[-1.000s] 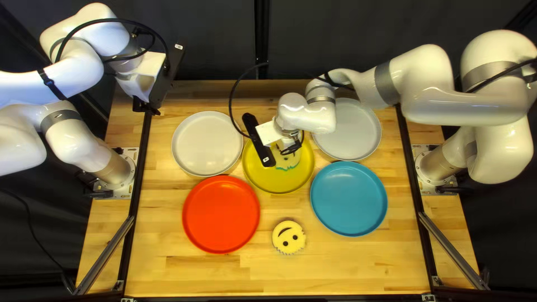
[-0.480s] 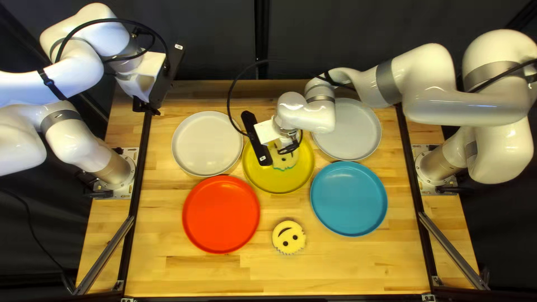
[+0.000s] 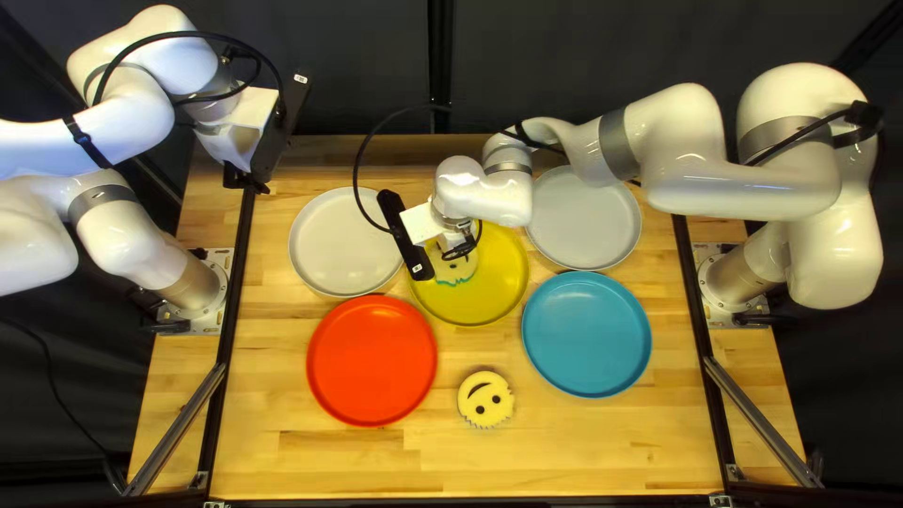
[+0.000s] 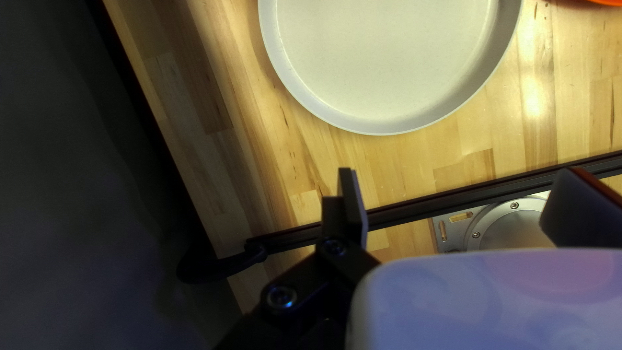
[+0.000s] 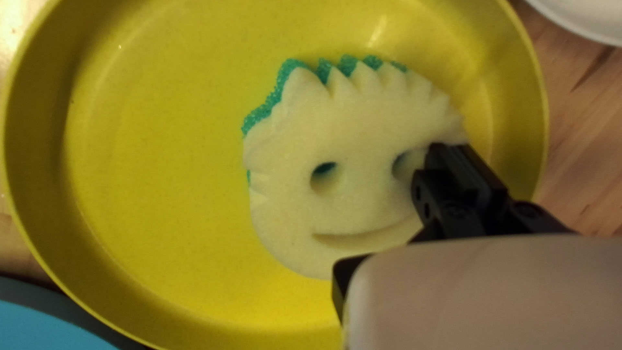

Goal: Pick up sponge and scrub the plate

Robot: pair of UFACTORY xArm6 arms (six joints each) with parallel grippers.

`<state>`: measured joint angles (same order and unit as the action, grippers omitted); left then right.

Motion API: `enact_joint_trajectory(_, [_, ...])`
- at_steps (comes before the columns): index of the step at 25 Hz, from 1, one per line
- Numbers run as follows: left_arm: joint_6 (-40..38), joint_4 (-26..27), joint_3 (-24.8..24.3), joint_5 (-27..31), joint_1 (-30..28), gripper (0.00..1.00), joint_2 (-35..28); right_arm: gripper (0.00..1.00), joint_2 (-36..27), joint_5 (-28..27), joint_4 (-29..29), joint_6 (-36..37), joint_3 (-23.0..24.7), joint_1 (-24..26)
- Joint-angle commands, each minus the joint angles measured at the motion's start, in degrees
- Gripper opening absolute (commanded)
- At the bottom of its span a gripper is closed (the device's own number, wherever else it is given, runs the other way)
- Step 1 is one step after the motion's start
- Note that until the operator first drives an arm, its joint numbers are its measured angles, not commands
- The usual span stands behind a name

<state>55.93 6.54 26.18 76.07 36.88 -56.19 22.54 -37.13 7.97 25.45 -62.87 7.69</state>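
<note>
Above the yellow plate (image 3: 487, 296), my right gripper (image 3: 422, 224) hides its fingertips in the top left view. The smiling sponge (image 3: 457, 268), pale with a green underside, lies at that plate's left part. In the right wrist view my right gripper (image 5: 449, 150) is shut on the sponge (image 5: 343, 136), pinching it beside one eye hole; the yellow plate (image 5: 149, 168) spreads around it. My left gripper (image 3: 248, 177) hangs over the table's far left corner. The left wrist view shows the left gripper (image 4: 463, 188) open with nothing held.
Two pale plates (image 3: 348, 242) (image 3: 583, 217) flank the yellow plate. Nearer the front are a red plate (image 3: 372, 360), a blue plate (image 3: 586, 334) and a second smiling sponge (image 3: 485, 399) on bare wood. Black rails (image 3: 229, 310) run along both table sides.
My right gripper has moved left across the yellow plate, and the sponge has shifted the same way with it. The left arm and the second sponge have stayed still.
</note>
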Motion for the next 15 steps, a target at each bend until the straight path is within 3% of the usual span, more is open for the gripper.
enact_joint_trajectory(1, [0.0,0.0,0.0,0.0,0.0,1.0,0.0,0.0,-3.81,0.28,0.11,-0.77,4.55,0.91])
enact_joint_trajectory(4, [0.0,0.0,0.0,0.0,0.0,1.0,0.0,0.0,-4.35,-0.36,-0.12,-0.89,4.75,1.33])
enact_joint_trajectory(15, [0.0,0.0,0.0,0.0,0.0,1.0,0.0,0.0,5.43,-3.1,-0.61,0.88,-10.11,0.71])
